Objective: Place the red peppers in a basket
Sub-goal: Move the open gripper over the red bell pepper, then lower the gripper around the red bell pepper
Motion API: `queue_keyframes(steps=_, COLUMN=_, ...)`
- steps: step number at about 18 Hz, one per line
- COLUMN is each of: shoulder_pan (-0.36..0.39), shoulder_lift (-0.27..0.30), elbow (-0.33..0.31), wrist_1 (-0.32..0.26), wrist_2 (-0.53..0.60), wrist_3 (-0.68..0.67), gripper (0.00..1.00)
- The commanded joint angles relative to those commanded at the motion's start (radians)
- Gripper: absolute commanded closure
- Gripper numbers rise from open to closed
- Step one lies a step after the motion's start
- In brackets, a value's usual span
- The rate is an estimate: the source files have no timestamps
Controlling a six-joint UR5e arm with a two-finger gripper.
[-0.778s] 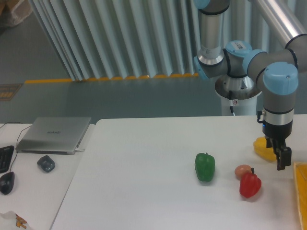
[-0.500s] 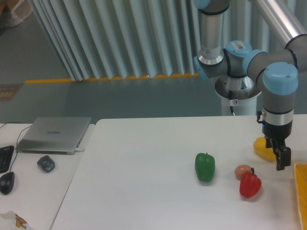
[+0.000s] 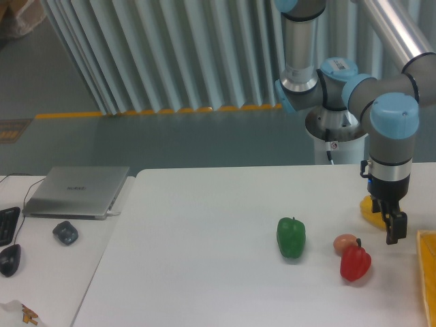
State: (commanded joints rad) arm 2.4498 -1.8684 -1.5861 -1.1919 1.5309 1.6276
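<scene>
Two close neighbours complicate the grasp: the gripper (image 3: 392, 228), jaw state indiscernible, hangs upper right of the red pepper (image 3: 355, 262), and a descent could knock the pinkish fruit (image 3: 345, 243) touching it or the yellow pepper (image 3: 371, 210) behind, while the basket (image 3: 428, 272) waits at the right edge.

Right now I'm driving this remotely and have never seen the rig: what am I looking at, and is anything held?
One fixed camera faces a white table. The grey and blue jointed machine at the right is the robot arm; its gripper hangs at the end, above the table. It holds nothing that I can see, but whether its fingers are open is unclear. On the table are a green pepper, a red pepper, a small pinkish fruit close beside the red one, and a yellow pepper partly behind the gripper. The orange strip at the right edge is the basket. A laptop lies on the left.
</scene>
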Motion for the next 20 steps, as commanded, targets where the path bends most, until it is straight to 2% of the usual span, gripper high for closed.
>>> queue_keyframes(steps=3, shoulder_pan=-0.003, shoulder_lift=0.0, elbow=-0.009, wrist_1=0.0, wrist_2=-0.005, wrist_3=-0.031, gripper=0.0)
queue_keyframes(steps=5, shoulder_pan=-0.003, shoulder_lift=-0.002, elbow=-0.012, wrist_1=0.006, wrist_2=-0.049, wrist_3=-0.048, gripper=0.0)
queue_keyframes(steps=7, shoulder_pan=0.003, shoulder_lift=-0.002, elbow=-0.029, wrist_1=0.037, wrist_2=-0.115, wrist_3=-0.051, gripper=0.0)
queue_keyframes(steps=9, shoulder_pan=0.003, shoulder_lift=0.005, elbow=-0.055, wrist_1=0.099, wrist_2=-0.117, wrist_3=-0.058, gripper=0.0)
queue_keyframes(steps=13, shoulder_pan=-0.002, shoulder_lift=0.003, elbow=-0.04, wrist_1=0.101, wrist_2=-0.12, wrist_3=-0.21, gripper=0.0)
queue_keyframes(steps=16, shoulder_pan=-0.014, shoulder_lift=-0.002, elbow=-0.037, wrist_1=0.101, wrist_2=-0.114, wrist_3=-0.235, gripper=0.0)
queue_keyframes(steps=17, shoulder_pan=-0.015, shoulder_lift=-0.002, elbow=-0.038, wrist_1=0.101, wrist_2=-0.11, wrist_3=-0.27, gripper=0.0)
queue_keyframes(steps=18, shoulder_pan=-0.014, shoulder_lift=-0.002, elbow=-0.037, wrist_1=0.104, wrist_2=-0.112, wrist_3=-0.398, gripper=0.0)
queue_keyframes(steps=20, shoulder_pan=-0.015, shoulder_lift=-0.006, elbow=-0.026, wrist_1=0.109, wrist_2=-0.114, wrist_3=-0.55, gripper=0.0)
